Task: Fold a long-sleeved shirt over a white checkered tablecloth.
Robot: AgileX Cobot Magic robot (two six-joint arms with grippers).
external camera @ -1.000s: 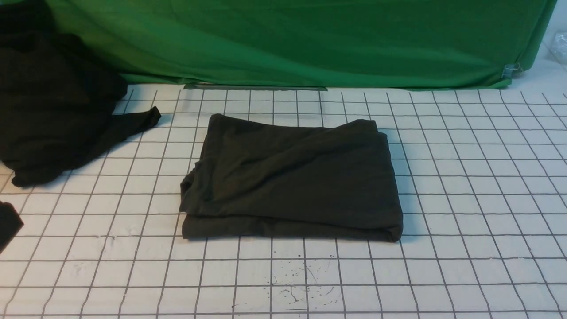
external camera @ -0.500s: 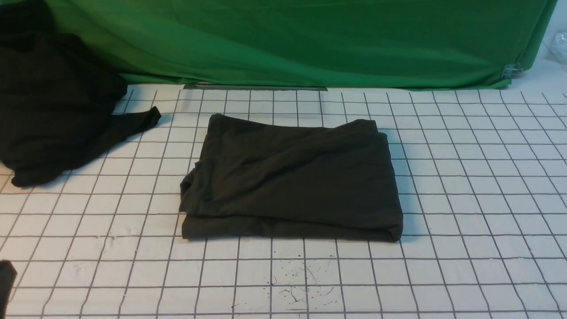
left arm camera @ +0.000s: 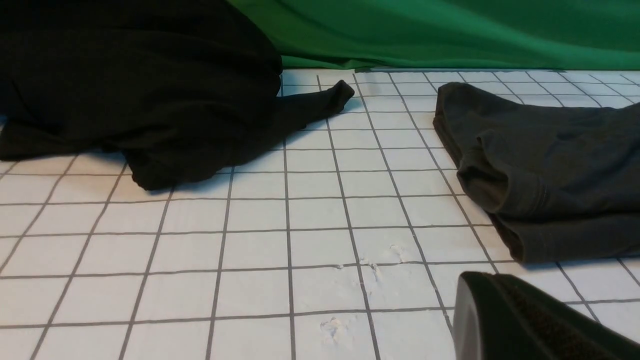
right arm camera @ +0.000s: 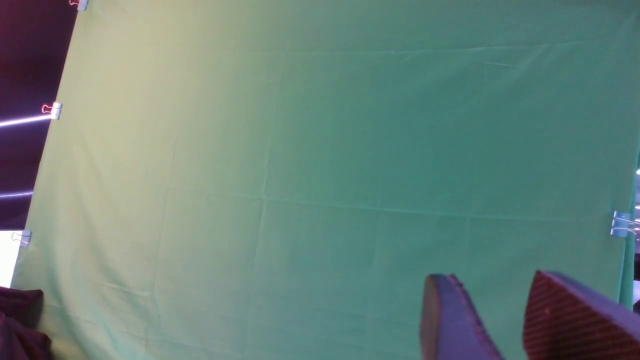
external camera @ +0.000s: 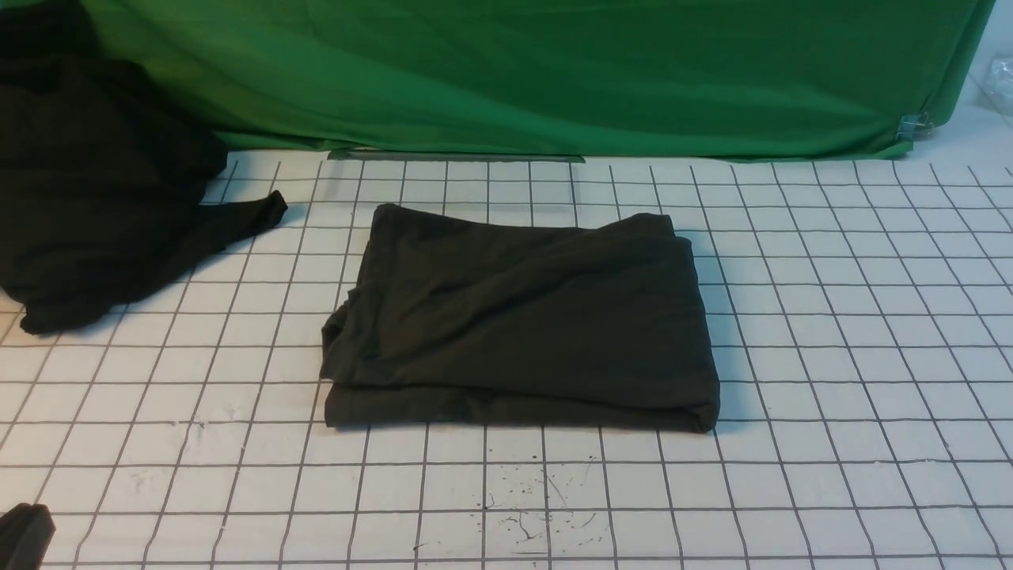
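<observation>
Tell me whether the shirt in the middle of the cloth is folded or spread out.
Folded. The long-sleeved shirt lies as a compact rectangle on the white checkered tablecloth, stacked layers showing along its near edge; no sleeves stick out.

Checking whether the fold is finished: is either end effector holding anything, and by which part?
Nothing is held. The left end effector is shut on nothing, clear of the folded shirt. The right end effector is open, facing only the green backdrop.

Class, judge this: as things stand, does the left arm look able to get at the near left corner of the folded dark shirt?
Probably yes. Only bare white checkered tablecloth lies between the left gripper and the folded dark cotton shirt; the crumpled black garment sits off to the side.
</observation>
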